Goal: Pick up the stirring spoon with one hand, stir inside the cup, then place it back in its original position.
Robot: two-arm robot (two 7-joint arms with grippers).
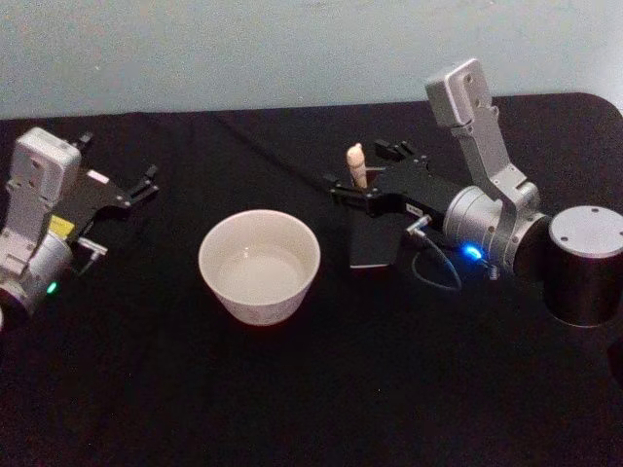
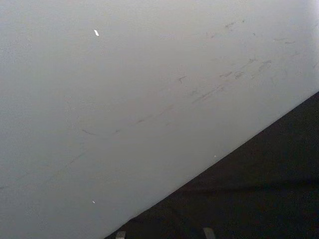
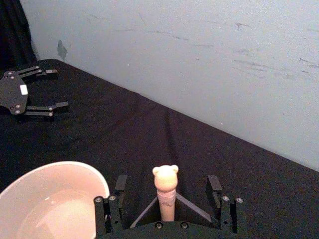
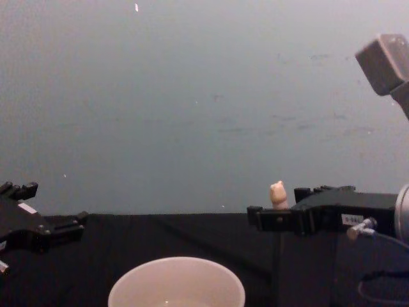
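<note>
Right tool [image 1: 365, 165] spread wide; stirring spoon [image 3: 165, 194] upright between its fingers, gap either side; cup [image 1: 261, 309] near that tool, on its left-arm side; left tool [image 1: 117, 163] also spread, parked well beyond the cup

One spoon [image 1: 356, 161]; one cup [image 1: 255, 307] (one holder [image 1: 375, 248])

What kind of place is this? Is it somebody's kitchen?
Probably not a kitchen, more likely a robot test room. The left gripper and the right gripper reach over a table draped in black cloth before a bare pale wall, with a cup and a stirring spoon set out.
</note>
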